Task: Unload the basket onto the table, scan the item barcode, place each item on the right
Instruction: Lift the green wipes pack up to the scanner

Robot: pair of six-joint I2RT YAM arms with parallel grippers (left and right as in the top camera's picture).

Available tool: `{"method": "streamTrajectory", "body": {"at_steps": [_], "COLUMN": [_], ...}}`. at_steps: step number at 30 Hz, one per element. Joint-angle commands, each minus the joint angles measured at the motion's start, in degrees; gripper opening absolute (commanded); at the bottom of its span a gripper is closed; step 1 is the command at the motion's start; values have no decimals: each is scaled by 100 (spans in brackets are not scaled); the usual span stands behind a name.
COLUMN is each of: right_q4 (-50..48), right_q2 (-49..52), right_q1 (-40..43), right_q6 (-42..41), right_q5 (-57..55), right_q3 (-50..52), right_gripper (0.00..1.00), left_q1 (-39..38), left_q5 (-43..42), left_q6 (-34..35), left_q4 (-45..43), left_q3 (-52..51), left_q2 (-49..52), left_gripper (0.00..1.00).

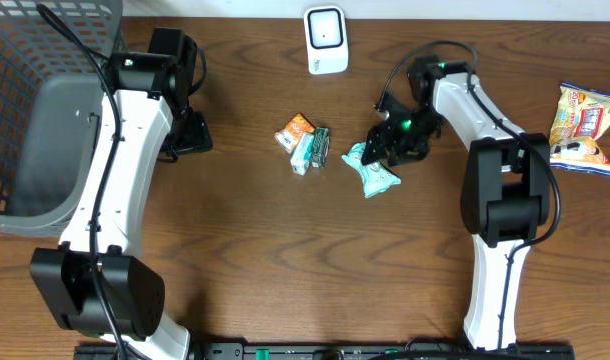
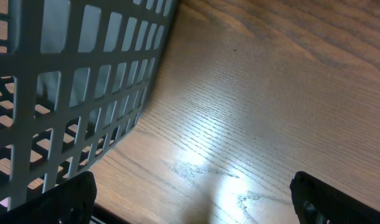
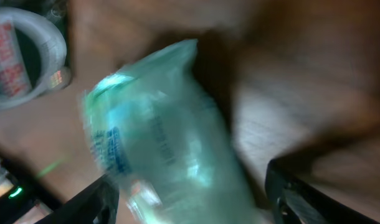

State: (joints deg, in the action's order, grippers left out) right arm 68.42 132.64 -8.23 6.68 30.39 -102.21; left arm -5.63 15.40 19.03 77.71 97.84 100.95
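The teal packet lies on the counter between the right fingers, spread and not pinching, so they should close squarely across its middle, barcode kept clear, while the left fingers gape empty.

Pose: left arm reaches forward, wrist bent inward. The left gripper has its jaws spread wide, one finger at each lower corner of the wrist view. The right arm is folded at the elbow and points inward. The right gripper faces down, jaws parted; its wrist view is blurred.
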Motion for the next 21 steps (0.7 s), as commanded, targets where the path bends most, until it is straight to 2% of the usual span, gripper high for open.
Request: {"method": "streamTrajectory", "body": {"at_steps": [1,3,4,6,9,14,18,21], "right_q4": [-315,-448,-509,-586,-584,-348,-90,-315], "right_q2": [-105,-105,-105,-105,-107,-118,-118,-118], "right_q1": [-46,-57,-68,-76,-76,-76,-131,-269], "right_q6": [87,83,66,63,-214,-570,-988,-1320], "right_q5": [452,503,494,490,492,466,61,-363], "right_q3": [424,590,669,756,730,192,-835,-1609], "right_gripper": [67,57,48,23,1,1,1,1], "left_q1": [15,15,15,15,15,15,15,15], "left_q5": [116,116,116,116,116,116,116,116], "left_q6": [-74,-74,-74,-74,-76,-74,-74,-74], "left_q4": [22,22,22,22,22,22,22,22], "left_q3": [-24,-24,-24,-24,-24,-24,-24,-24], "left_q2": [-7,-7,-7,-9,-7,-7,-9,-7], "left_gripper": [98,98,98,98,98,98,98,98]}}
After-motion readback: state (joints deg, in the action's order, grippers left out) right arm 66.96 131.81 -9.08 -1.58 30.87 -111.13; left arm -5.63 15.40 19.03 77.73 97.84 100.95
